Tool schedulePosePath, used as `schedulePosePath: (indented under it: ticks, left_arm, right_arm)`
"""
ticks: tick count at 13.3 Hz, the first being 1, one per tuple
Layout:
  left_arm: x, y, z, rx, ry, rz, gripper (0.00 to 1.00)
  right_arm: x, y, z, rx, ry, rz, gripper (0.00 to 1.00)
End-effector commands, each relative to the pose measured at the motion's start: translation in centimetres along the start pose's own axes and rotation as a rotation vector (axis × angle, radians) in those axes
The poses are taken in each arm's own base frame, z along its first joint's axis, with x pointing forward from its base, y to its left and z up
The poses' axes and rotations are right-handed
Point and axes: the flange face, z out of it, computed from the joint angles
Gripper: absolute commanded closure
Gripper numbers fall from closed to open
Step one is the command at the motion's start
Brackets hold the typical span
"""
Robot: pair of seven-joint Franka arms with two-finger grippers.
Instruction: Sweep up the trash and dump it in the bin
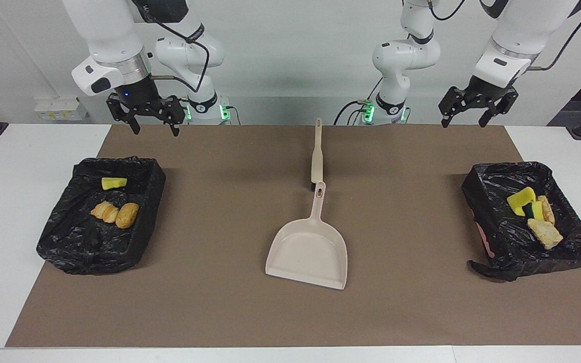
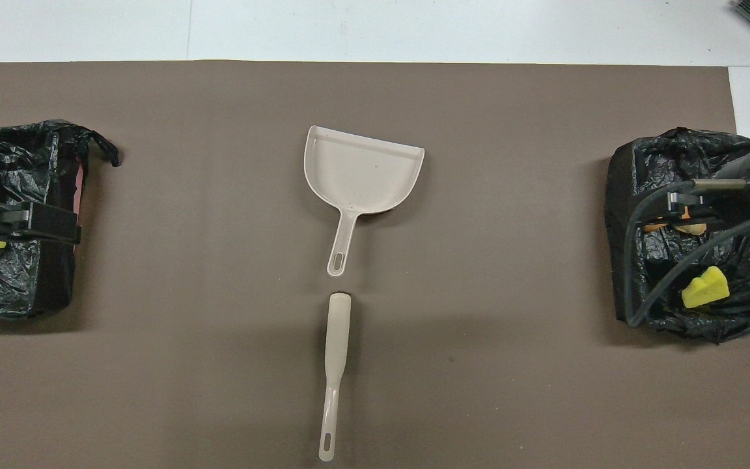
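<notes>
With all the trash (image 1: 116, 212) sitting in both bins (image 1: 58, 242), looks basically done, left gripper (image 1: 470, 108) and right gripper (image 1: 145, 115) up high, spread wide, empty.

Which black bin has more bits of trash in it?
The bin at the left arm's end: it holds four pieces, yellow and beige. The bin at the right arm's end holds only three.

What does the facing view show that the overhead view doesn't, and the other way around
Only the facing view shows both open grippers whole, the left gripper and right gripper raised by the bases, and all the trash lying in the bins. Both views show the brush full length. Both show the empty dustpan mid-mat and the two black-lined bins at the table's ends.
</notes>
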Motion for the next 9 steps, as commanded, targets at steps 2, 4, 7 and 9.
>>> schedulePosePath:
  ticks: [2,4,7,9]
  left_arm:
    - [-0.70,-0.34,-0.06,0.005,0.002,0.000,0.00]
    - [-0.32,-0.17,-0.27,-0.007,0.021,0.002,0.00]
    - [-0.27,0.00,-0.20,-0.008,0.021,0.002,0.00]
    - [-0.33,0.01,-0.19,-0.008,0.020,-0.001,0.00]
  right_arm:
    - [0.00,0.35,-0.21,0.003,0.011,-0.001,0.00]
    - [0.03,0.56,-0.20,0.006,0.011,0.001,0.00]
    - [0.05,0.71,-0.27,0.008,0.012,-0.003,0.00]
    - [0.10,0.89,-0.29,0.006,0.014,0.002,0.00]
